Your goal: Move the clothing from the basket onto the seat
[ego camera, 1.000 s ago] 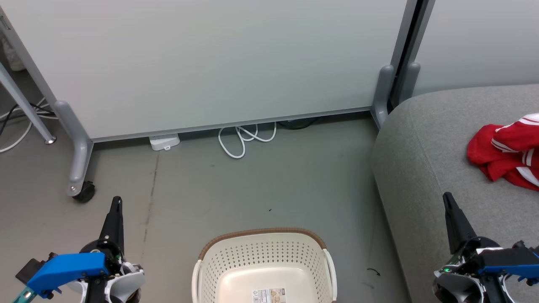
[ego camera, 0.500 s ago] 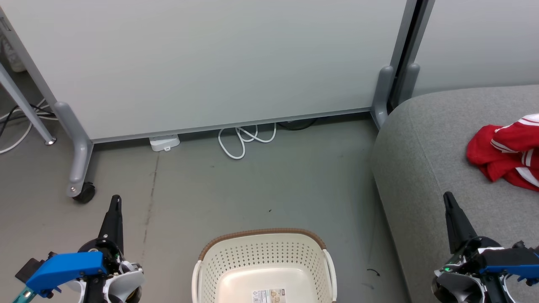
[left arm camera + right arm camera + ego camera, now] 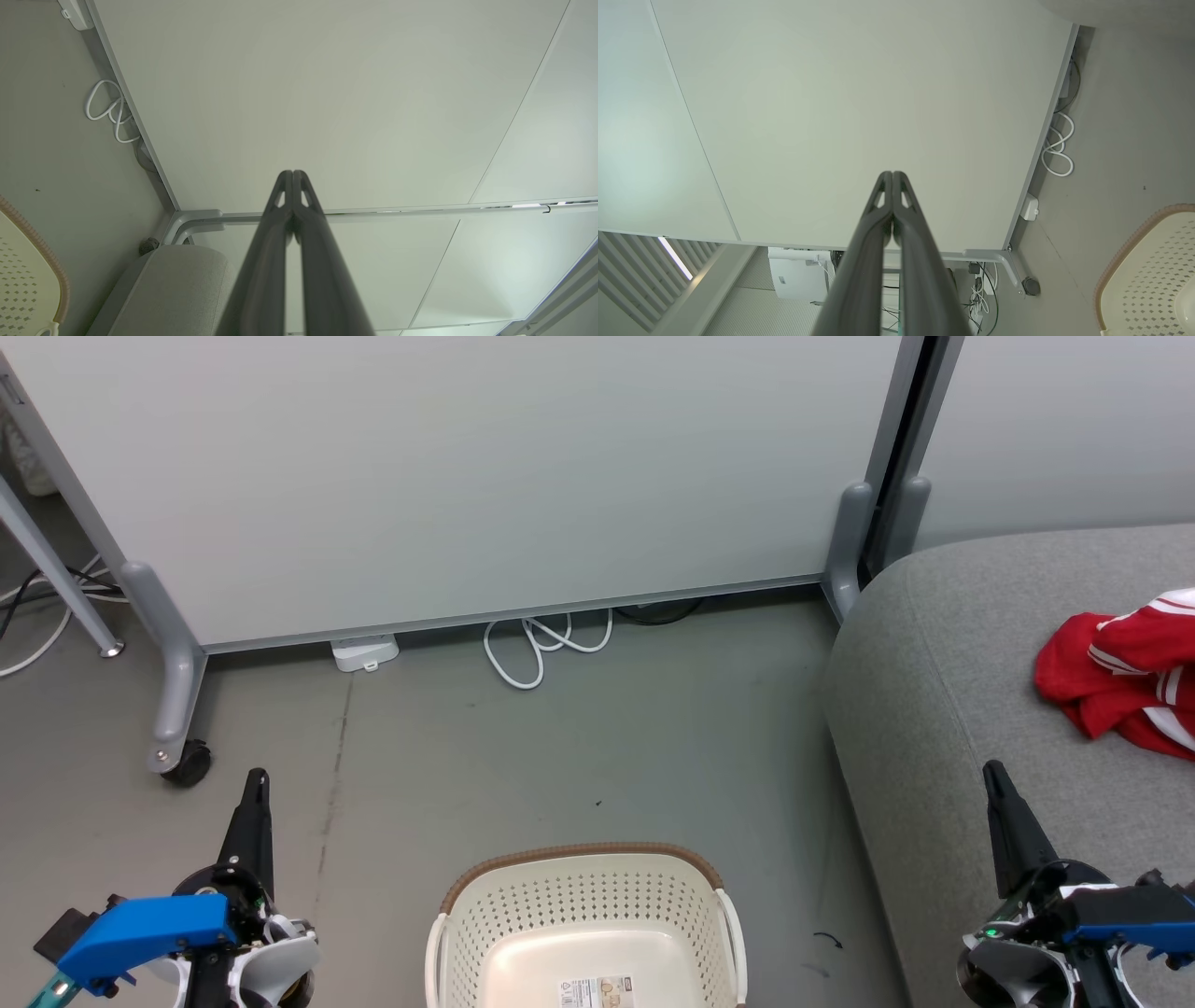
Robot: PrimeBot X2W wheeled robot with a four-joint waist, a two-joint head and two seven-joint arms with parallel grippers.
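Almost nothing has moved in the past second: both arms hold their places and the scene stays as it was. To the left of the cream-white perforated plastic basket with the brown woven-look rim (image 3: 581, 851), we see the left gripper (image 3: 255, 782) poised above the grey floor (image 3: 560, 747), its two long dark fingers (image 3: 273, 233) pressed together at the tips with nothing between them. The basket itself stands on the floor with a bare bottom showing a small printed label (image 3: 597, 991). Beyond the basket, a coiled white cable (image 3: 537, 649) and a small white box (image 3: 364, 651) lie at the foot of a pale partition panel (image 3: 467, 476). To the right of the basket rises the large grey fabric seat (image 3: 934, 691). The right gripper (image 3: 993, 777) hangs over the seat's near edge, well right of the basket, its fingers (image 3: 873, 233) likewise closed tip to tip on nothing. Farther right of the basket, the red clothing with white stripes (image 3: 1116, 677) lies crumpled on the seat, cut off by the frame, so we cannot count the garments.
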